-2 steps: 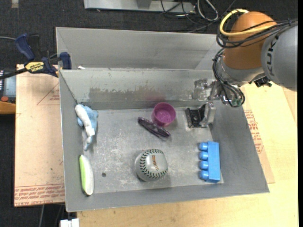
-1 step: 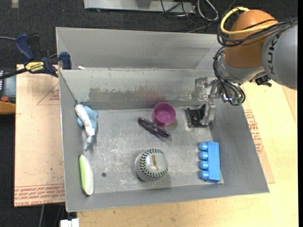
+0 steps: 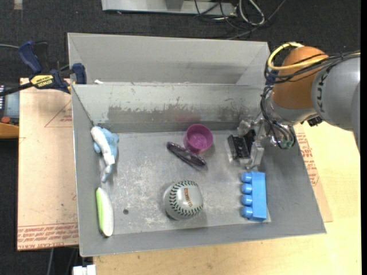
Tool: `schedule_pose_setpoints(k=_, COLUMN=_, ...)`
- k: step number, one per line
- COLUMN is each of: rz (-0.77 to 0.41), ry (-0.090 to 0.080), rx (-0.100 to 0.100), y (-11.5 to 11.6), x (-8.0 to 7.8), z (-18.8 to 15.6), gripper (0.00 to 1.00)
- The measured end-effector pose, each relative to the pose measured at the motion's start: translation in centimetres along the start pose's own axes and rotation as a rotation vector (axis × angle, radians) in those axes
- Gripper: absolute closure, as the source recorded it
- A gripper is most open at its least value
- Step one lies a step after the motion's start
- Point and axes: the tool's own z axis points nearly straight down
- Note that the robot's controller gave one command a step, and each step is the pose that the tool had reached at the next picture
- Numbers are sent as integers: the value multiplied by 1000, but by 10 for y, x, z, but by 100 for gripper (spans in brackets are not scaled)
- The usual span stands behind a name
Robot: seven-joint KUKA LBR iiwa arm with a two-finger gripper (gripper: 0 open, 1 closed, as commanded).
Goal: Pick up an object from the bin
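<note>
Blue studded block (image 3: 254, 195), the nearest candidate, has the end effector (image 3: 246, 149) just behind it, fingers apart and empty over bare floor of the bin (image 3: 218, 176); risk: descending here closes on nothing, or clips the block's rear end, skidding it.

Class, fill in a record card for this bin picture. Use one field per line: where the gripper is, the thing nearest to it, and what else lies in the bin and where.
gripper: gripper, at the right side of the grey bin
nearest thing: blue studded block, just in front of the gripper
middle: purple cup, with a dark purple slim piece beside it
front middle: baseball
left side: white and blue toy; green and white stick
</note>
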Motion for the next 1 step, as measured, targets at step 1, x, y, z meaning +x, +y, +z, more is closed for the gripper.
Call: schedule_pose_setpoints(k=1, rz=165, ry=-14, rx=2, y=-2, x=-2, z=-35, gripper=0)
